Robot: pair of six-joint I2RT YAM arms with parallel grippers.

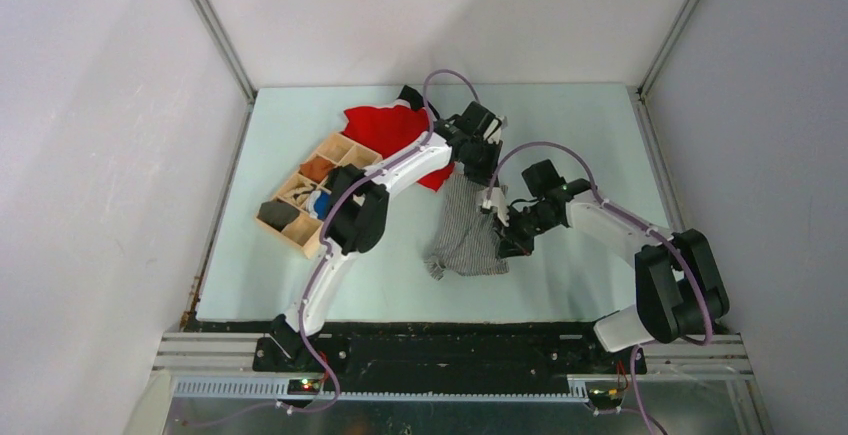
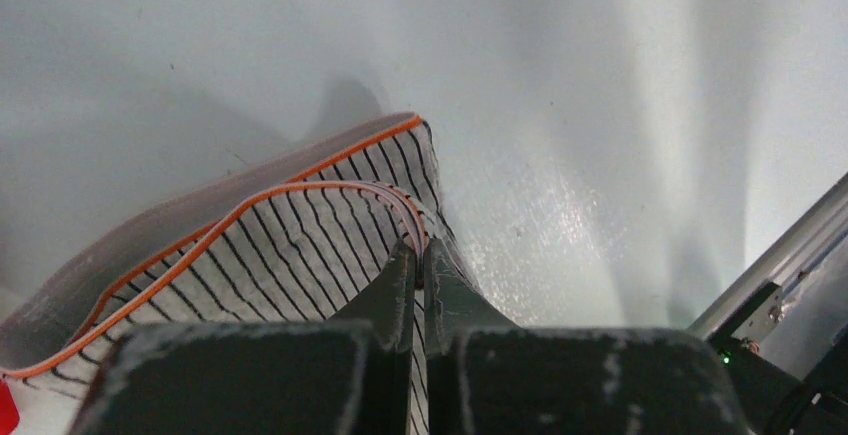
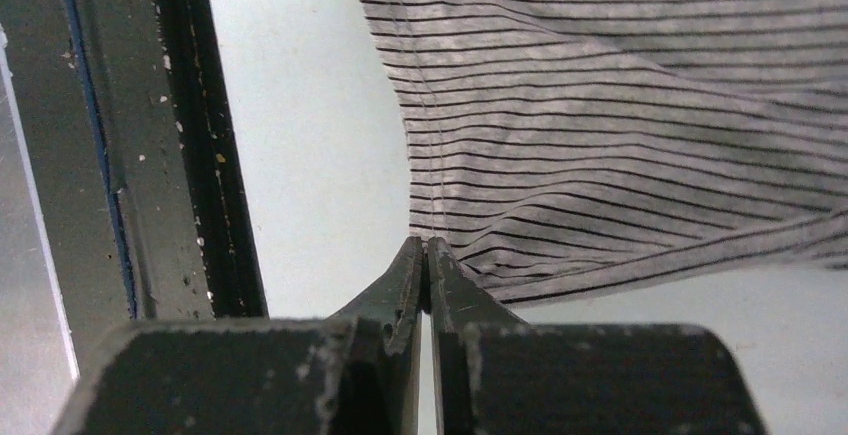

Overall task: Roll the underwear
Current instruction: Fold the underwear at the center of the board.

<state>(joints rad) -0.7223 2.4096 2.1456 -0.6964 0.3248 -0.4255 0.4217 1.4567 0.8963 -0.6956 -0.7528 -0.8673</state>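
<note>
Honestly, the underwear [image 1: 468, 240] looks light and floppy, so left gripper [image 2: 420, 252] and right gripper [image 3: 427, 247] both clamp its hems.

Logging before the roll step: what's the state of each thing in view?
underwear: unrolled, pinched by both grippers.
left gripper: shut on the underwear's orange-trimmed edge.
right gripper: shut on its side hem.
red cloth: spread out, not held.
tray: upright, some compartments filled.
</note>
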